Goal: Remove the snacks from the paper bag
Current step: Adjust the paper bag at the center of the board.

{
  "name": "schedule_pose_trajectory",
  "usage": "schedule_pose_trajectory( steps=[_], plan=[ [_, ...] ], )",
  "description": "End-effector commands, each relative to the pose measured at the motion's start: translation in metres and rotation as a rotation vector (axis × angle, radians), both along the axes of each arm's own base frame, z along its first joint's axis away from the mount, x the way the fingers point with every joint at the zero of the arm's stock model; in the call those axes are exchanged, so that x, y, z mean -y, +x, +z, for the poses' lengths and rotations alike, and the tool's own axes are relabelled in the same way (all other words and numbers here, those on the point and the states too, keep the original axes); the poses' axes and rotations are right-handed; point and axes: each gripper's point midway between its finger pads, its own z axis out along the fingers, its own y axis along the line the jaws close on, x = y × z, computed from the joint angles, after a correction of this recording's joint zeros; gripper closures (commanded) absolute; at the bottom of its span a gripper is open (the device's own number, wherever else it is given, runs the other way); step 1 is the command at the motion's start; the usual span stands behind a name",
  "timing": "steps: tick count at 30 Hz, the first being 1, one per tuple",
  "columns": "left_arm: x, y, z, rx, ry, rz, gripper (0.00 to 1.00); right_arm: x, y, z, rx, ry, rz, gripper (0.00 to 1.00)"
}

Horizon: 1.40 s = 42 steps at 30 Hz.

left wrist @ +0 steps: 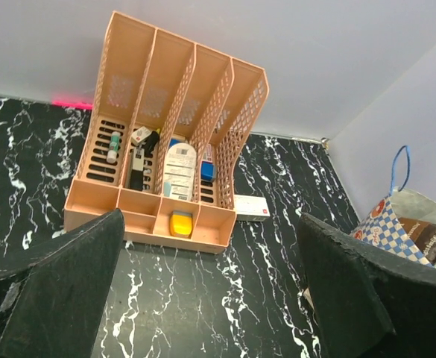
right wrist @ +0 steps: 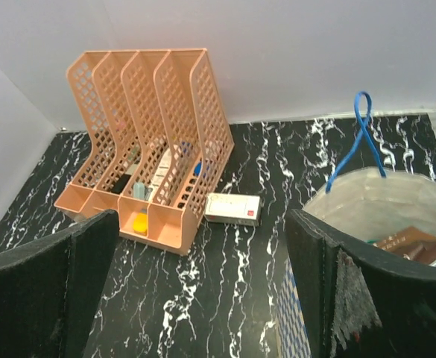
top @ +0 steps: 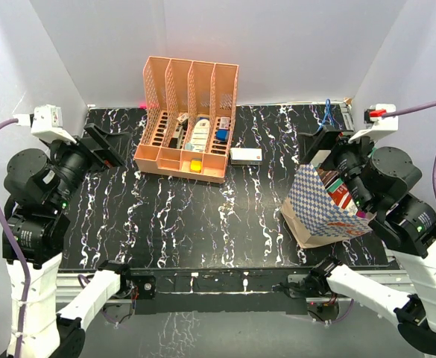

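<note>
The blue-and-white checkered paper bag (top: 318,205) stands open on the right of the table. Snacks (top: 342,195) sit inside it, a red one and a dark brown one showing. The bag's cream inside (right wrist: 385,201) and a brown packet (right wrist: 410,242) show in the right wrist view. In the left wrist view the bag (left wrist: 387,230) holds a dark brown packet (left wrist: 428,236). My right gripper (top: 323,147) is open and empty, just above and behind the bag's mouth (right wrist: 203,298). My left gripper (top: 104,146) is open and empty at the far left (left wrist: 210,298), well away from the bag.
An orange perforated file rack (top: 189,119) with small items stands at the back centre. A small white box (top: 245,155) lies to its right. The bag's blue handle (right wrist: 361,138) sticks up. White walls close in the table on three sides.
</note>
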Motion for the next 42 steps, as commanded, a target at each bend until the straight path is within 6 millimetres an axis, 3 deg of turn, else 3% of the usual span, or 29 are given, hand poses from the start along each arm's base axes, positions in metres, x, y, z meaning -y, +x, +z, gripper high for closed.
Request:
schedule_pose_trajectory(
  steps=[1, 11, 17, 22, 30, 35, 42],
  plan=[
    [-0.006, 0.002, -0.002, 0.014, -0.047, 0.036, 0.02, 0.015, -0.007, -0.014, -0.056, 0.049, -0.065, 0.02],
    [-0.001, 0.015, -0.029, -0.052, -0.131, 0.014, 0.02, 0.039, -0.019, -0.046, -0.161, 0.107, -0.178, 0.02],
    [0.019, 0.023, -0.044, -0.114, -0.208, -0.089, 0.02, 0.048, -0.019, -0.056, -0.194, 0.084, -0.23, 0.02],
    [0.042, 0.026, -0.059, -0.169, -0.295, -0.219, 0.02, 0.052, -0.003, -0.062, -0.213, 0.022, -0.299, 0.02],
    [0.067, 0.021, -0.093, -0.298, -0.381, -0.373, 0.02, 0.045, 0.049, -0.077, -0.242, -0.084, -0.428, 0.02],
    [0.069, 0.012, -0.103, -0.334, -0.358, -0.398, 0.02, 0.032, 0.097, -0.088, -0.269, -0.06, -0.435, 0.02],
    [0.067, 0.001, -0.112, -0.331, -0.322, -0.397, 0.02, 0.039, 0.169, -0.114, -0.304, -0.023, -0.465, 0.02]
  ],
)
